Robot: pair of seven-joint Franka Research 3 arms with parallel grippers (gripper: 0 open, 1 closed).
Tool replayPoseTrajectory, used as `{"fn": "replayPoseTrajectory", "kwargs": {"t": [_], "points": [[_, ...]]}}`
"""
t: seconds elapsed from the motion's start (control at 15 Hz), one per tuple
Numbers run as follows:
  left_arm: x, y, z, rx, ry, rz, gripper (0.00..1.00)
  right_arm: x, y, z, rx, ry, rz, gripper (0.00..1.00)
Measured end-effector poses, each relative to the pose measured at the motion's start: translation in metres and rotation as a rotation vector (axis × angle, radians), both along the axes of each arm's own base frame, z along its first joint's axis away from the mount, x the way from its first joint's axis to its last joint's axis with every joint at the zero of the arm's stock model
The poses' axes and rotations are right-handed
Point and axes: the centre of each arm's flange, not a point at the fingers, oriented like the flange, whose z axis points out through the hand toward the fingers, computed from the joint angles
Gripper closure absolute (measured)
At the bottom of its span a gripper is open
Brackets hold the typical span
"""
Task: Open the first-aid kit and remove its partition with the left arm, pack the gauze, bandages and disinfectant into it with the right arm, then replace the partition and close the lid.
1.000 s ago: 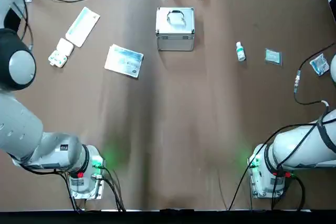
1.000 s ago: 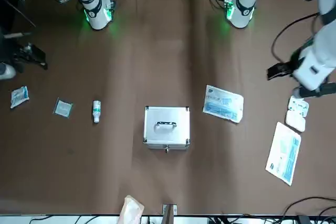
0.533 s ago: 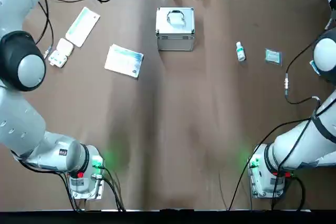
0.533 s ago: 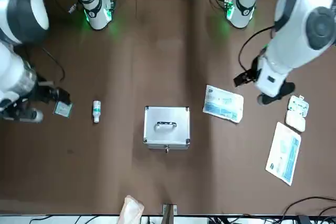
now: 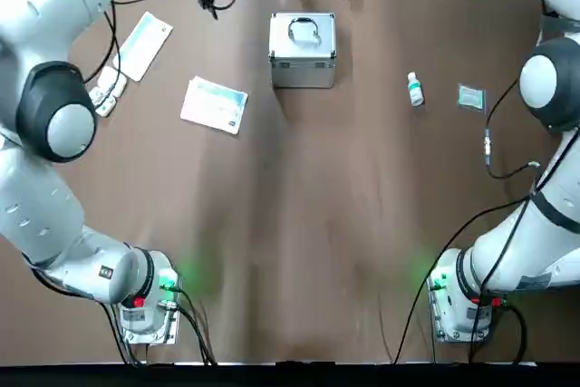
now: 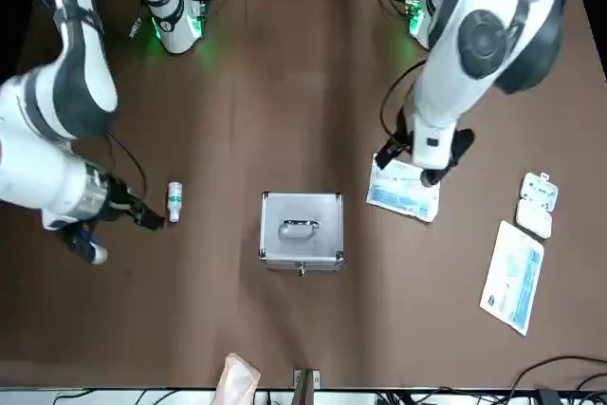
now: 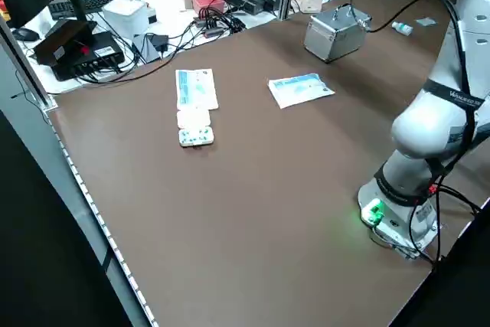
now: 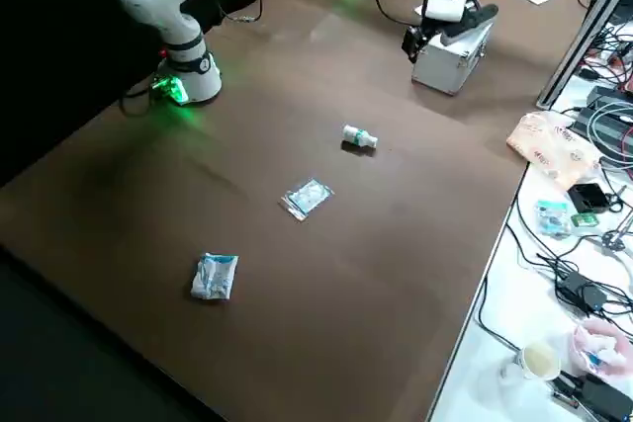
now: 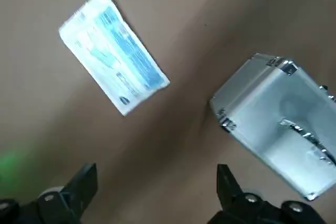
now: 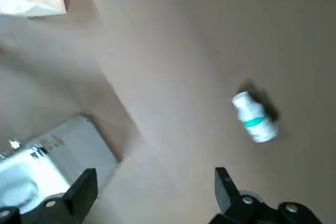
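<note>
Two arms are up over the far half of the table [image 5: 299, 224], nothing held. Left arm [image 6: 474, 54] is the big one leaning in; its left gripper [image 6: 417, 154] hangs above the flat blue-white pack [image 6: 403, 187], just beside the first-aid kit [image 5: 303, 49], fingers spread wide in the wrist view, empty. Kit stands shut, lid [image 6: 301, 225] down, wire handle [image 5: 304, 32] flat on top, latches on the face away from the robot. Partition not visible, presumably inside.

Step in hand, as I judge: left arm reaches to open the kit. To do it well: come at the latch side from the far edge, square to the case, release latches first, then lift the lid by its front edge so the case does not slide.

Right gripper [image 6: 142, 218] is well above the table, near the disinfectant [image 5: 415, 90], fingers apart, empty. Risk: it knocks the bottle rolling.

Small packet [image 5: 471, 97] near the bottle; another packet [image 8: 215, 276] well apart. Long pack [image 6: 512, 277] and small white box [image 6: 537, 204] sit off on the left arm's side, not in the way.
</note>
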Motion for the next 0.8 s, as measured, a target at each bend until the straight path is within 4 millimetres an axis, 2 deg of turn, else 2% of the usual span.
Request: {"fn": "replayPoseTrajectory", "kwargs": {"t": [0.2, 0.33, 0.67, 0.73, 0.8], "points": [[0.005, -0.025, -0.004, -0.029, -0.027, 0.193, 0.0, 0.014, 0.018, -0.025, 0.068, -0.016, -0.102, 0.01], [0.006, -0.043, -0.006, -0.046, -0.036, 0.291, 0.0, 0.026, 0.032, -0.049, 0.078, -0.056, -0.16, 0.01], [0.009, -0.077, -0.019, -0.094, -0.051, 0.505, 0.0, 0.038, 0.07, -0.134, 0.105, -0.037, -0.243, 0.01], [0.012, -0.087, -0.026, -0.101, -0.045, 0.597, 0.0, 0.042, 0.079, -0.165, 0.162, 0.005, -0.286, 0.02], [0.015, -0.091, -0.03, -0.098, -0.045, 0.65, 0.0, 0.046, 0.084, -0.175, 0.195, 0.022, -0.306, 0.02]]}}
